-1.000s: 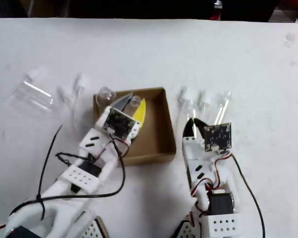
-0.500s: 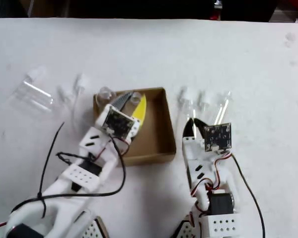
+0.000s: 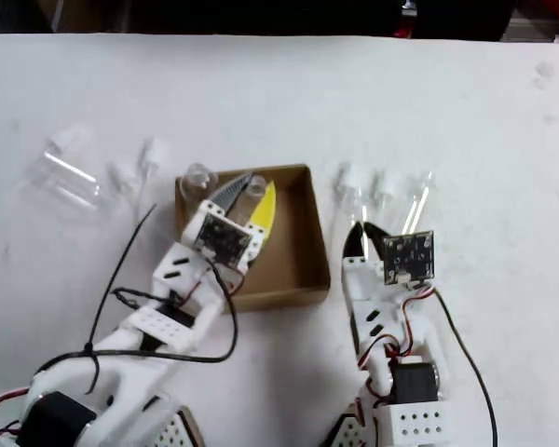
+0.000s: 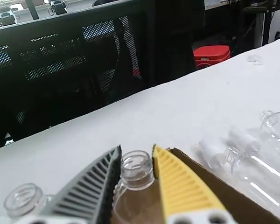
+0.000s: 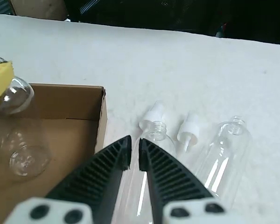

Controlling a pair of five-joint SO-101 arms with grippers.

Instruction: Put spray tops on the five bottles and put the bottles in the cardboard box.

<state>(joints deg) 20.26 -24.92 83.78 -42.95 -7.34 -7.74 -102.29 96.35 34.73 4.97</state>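
My left gripper hangs over the far side of the cardboard box, its grey and yellow fingers shut on the neck of a clear bottle with no spray top. A second open bottle stands at the box's far left corner, beside the grey finger. My right gripper rests shut and empty on the table to the right of the box. Just beyond it lie a clear bottle, another bottle and two white spray tops.
A further clear bottle and loose spray tops lie on the white table left of the box. A black cable loops beside the left arm. The table's far edge borders dark furniture.
My left arm has shifted a little, with the bottle still between its fingers over the box. The right arm has stayed put.
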